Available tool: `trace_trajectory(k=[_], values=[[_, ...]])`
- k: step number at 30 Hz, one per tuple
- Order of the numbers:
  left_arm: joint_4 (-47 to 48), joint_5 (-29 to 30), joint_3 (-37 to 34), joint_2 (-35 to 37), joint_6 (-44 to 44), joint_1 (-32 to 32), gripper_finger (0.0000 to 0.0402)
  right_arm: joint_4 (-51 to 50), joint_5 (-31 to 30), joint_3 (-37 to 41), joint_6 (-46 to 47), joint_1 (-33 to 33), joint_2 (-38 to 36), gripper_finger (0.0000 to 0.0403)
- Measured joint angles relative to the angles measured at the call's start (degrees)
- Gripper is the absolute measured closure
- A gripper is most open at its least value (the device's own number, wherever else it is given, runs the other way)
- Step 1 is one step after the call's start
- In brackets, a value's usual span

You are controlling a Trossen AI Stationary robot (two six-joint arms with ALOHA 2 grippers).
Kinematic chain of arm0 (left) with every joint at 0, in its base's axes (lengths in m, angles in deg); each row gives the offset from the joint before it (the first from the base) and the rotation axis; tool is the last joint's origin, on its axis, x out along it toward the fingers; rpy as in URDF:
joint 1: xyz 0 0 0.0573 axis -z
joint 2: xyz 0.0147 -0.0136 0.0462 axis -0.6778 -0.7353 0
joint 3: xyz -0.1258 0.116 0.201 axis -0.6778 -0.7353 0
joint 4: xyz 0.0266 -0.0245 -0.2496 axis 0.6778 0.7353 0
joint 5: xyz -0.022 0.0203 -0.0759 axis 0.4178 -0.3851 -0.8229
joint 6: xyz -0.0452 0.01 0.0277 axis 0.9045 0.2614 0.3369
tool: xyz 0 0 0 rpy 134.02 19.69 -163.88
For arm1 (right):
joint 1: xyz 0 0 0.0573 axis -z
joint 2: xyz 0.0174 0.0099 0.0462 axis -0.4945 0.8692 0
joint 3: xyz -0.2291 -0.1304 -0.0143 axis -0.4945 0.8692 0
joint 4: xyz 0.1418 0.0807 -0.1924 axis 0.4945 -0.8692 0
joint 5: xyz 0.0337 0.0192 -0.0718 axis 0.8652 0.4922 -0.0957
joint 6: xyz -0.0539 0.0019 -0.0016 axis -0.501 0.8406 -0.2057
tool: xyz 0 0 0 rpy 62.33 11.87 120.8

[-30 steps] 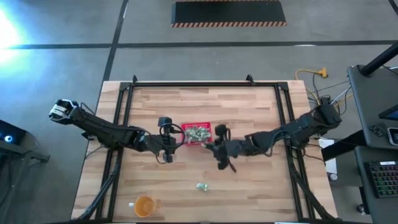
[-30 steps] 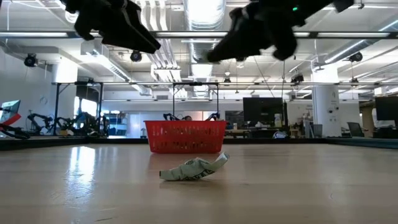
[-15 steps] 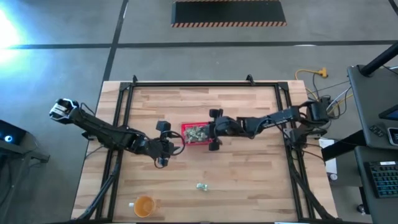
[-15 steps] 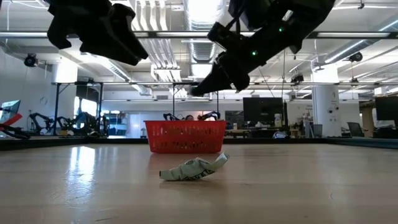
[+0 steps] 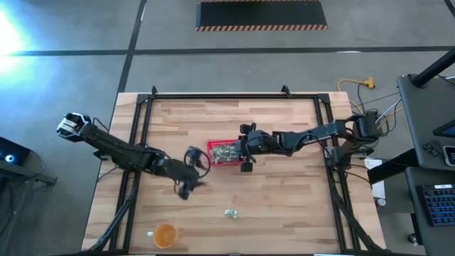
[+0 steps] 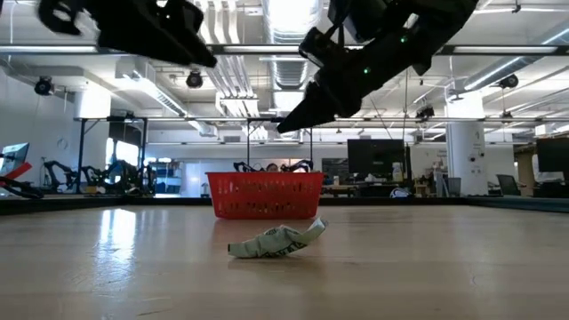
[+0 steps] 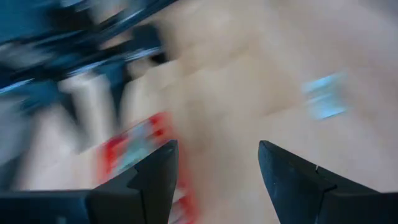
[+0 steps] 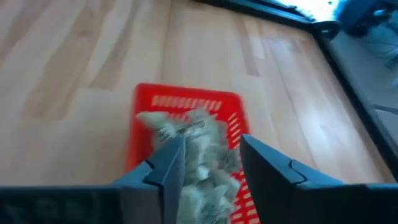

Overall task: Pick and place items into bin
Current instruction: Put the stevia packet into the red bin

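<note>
Bin: the red basket [image 5: 225, 152] sits mid-table [image 5: 284, 206], upright, with a heap of pale green and white packets [image 8: 198, 149] already lying in it.
Loose packet: one crumpled packet [image 5: 230, 212] lies alone on the bare wood, well apart from the basket, on the side nearer the orange cup [image 5: 165, 235]; in the low view it rests flat with one end curled up [image 6: 277, 241].
My right jaws [image 5: 245, 149]: they hang at the basket's right edge, above the heap; the wrist view shows my two fingers [image 8: 163, 167] parted with nothing between them, so released.
My left jaws [image 5: 190, 167]: they hover off the table just left of the basket, near but not touching it; my fingers [image 7: 155, 174] stand apart around empty air, though that view is smeared, so I say this with some caution.
Weight: I judge the packet very light; it should lift with hardly any squeeze.
Stiffness: soft and crinkly, likely to fold and flatten under pressure, not to break.
Slip: the wrapper looks glossy, so I expect it to slide if I nip only a thin edge.
Where to hold: across the bunched middle of the packet, fingers closing on its narrow width, coming straight down so the tips brush the wood on either side.
Risk: a flat-lying wrapper may skate away on the smooth boards if one finger lands first.
</note>
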Motion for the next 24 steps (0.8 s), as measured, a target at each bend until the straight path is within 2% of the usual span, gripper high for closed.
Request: trace_trajectory(k=[3, 5, 7, 11, 15, 20, 24], values=[[-7.11, -12.36, -1.66, -1.54, -1.38, 0.05, 0.0197, -4.28, 2.89, -0.02, 0.04, -1.24, -2.11, 0.0247], [-12.66, -18.31, -3.23, -3.18, -2.01, 0.10, 0.0197, -7.63, 5.79, -0.02, 0.35, -2.26, -3.64, 0.0244], [-18.21, -21.83, -3.78, -5.84, -3.05, 0.10, 0.0197, -11.70, 9.04, -0.02, 1.30, -3.30, -5.35, 0.0244], [-24.63, -23.38, -3.60, -13.08, -4.66, -0.01, 0.0197, -19.78, 13.29, -0.08, 6.08, -6.15, -8.12, 0.0250], [-30.85, -25.00, -1.90, -21.40, -4.97, -0.03, 0.0197, -27.77, 14.82, 0.05, 12.40, -9.69, -9.46, 0.0258], [-32.91, -27.75, 0.85, -30.43, -4.57, -0.20, 0.0197, -31.23, 14.86, 0.23, 17.93, -14.16, -9.74, 0.0266], [-33.19, -32.52, 3.80, -35.11, -3.62, -0.52, 0.0197, -31.07, 14.81, 0.37, 20.04, -16.86, -9.83, 0.0273]])
